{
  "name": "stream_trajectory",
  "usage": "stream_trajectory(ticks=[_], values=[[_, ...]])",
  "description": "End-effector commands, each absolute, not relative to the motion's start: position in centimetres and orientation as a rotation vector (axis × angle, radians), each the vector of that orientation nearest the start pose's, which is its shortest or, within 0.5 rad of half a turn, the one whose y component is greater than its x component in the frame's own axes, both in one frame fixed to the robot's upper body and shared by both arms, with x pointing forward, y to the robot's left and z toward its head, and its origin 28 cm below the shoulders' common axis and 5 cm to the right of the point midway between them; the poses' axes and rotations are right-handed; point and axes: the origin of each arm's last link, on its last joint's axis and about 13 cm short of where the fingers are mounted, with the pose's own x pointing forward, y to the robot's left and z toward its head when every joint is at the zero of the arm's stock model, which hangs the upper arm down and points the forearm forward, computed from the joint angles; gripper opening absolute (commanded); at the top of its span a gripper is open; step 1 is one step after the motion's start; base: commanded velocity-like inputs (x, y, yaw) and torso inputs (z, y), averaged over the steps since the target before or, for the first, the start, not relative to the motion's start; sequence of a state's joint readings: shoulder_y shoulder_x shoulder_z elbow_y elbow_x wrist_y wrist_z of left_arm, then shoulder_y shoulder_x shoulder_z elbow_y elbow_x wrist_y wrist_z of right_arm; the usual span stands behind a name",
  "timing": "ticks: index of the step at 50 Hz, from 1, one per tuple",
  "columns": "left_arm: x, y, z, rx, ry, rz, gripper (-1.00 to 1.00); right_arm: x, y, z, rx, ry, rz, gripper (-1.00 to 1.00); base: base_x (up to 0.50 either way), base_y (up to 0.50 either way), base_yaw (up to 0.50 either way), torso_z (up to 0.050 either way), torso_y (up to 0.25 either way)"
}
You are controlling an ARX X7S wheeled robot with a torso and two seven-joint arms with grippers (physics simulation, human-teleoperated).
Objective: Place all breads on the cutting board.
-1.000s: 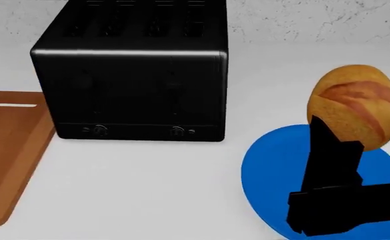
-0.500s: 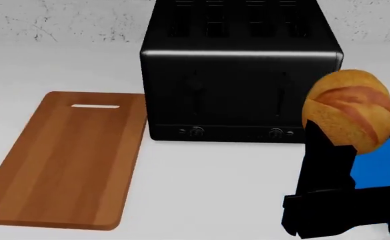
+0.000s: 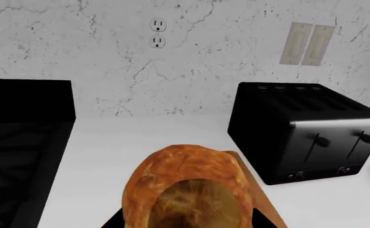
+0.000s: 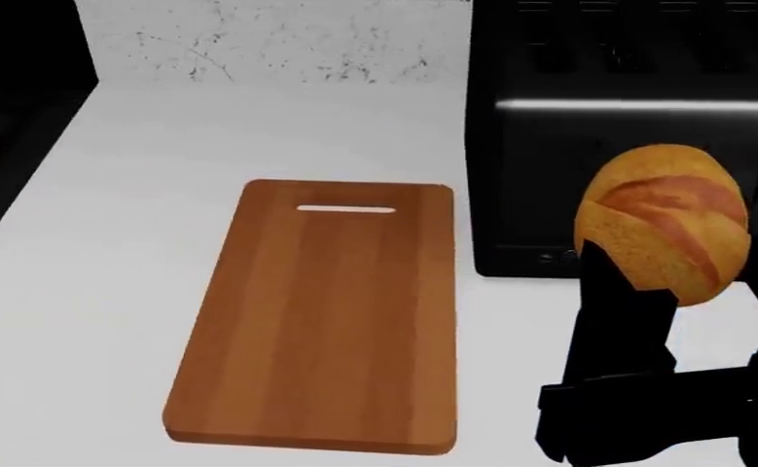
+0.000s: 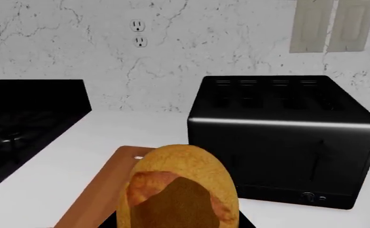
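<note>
Breads: 2, loaf [image 4: 665, 222] in right gripper [image 4: 619, 282], roll [image 3: 188, 190] w/ left; 1 board [image 4: 327, 321].

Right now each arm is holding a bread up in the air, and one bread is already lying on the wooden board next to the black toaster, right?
Not quite: the board is bare in the head view. The loaf is held up by the right arm and the roll by the left; the rest is right, the board lies beside the toaster.

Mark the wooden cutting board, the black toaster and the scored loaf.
Brown wooden cutting board [image 4: 327, 331]: head view, bare centre.
Black four-slot toaster [image 5: 286, 142]: right wrist view, front face.
Golden scored loaf [image 4: 670, 219]: head view, scored crust.
</note>
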State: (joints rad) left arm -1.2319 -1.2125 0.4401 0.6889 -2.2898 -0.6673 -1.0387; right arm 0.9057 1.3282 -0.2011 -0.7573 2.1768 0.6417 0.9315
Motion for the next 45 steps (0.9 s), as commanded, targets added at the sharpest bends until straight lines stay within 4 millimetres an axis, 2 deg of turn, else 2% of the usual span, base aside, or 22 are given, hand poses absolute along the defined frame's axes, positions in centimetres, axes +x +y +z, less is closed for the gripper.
stream_trajectory(ticks=[1, 11, 28, 45], values=[[14.7, 26.19, 33.19, -0.117, 0.148, -0.257, -1.0, 13.97, -16.77, 31.09, 0.035, 0.119, 0.211, -1.0, 0.0, 0.5, 0.0, 0.0, 0.0], [14.76, 26.28, 33.04, -0.109, 0.145, -0.245, -1.0, 13.99, -16.71, 30.92, 0.04, 0.118, 0.214, -1.0, 0.0, 0.47, 0.0, 0.0, 0.0], [14.76, 26.07, 33.25, -0.105, 0.142, -0.248, -1.0, 13.9, -16.99, 30.84, 0.068, 0.112, 0.193, -1.0, 0.0, 0.0, 0.0, 0.0, 0.0], [14.82, 26.1, 33.21, -0.108, 0.139, -0.25, -1.0, 14.0, -16.82, 30.95, 0.059, 0.109, 0.205, -1.0, 0.36, 0.0, 0.0, 0.0, 0.001]])
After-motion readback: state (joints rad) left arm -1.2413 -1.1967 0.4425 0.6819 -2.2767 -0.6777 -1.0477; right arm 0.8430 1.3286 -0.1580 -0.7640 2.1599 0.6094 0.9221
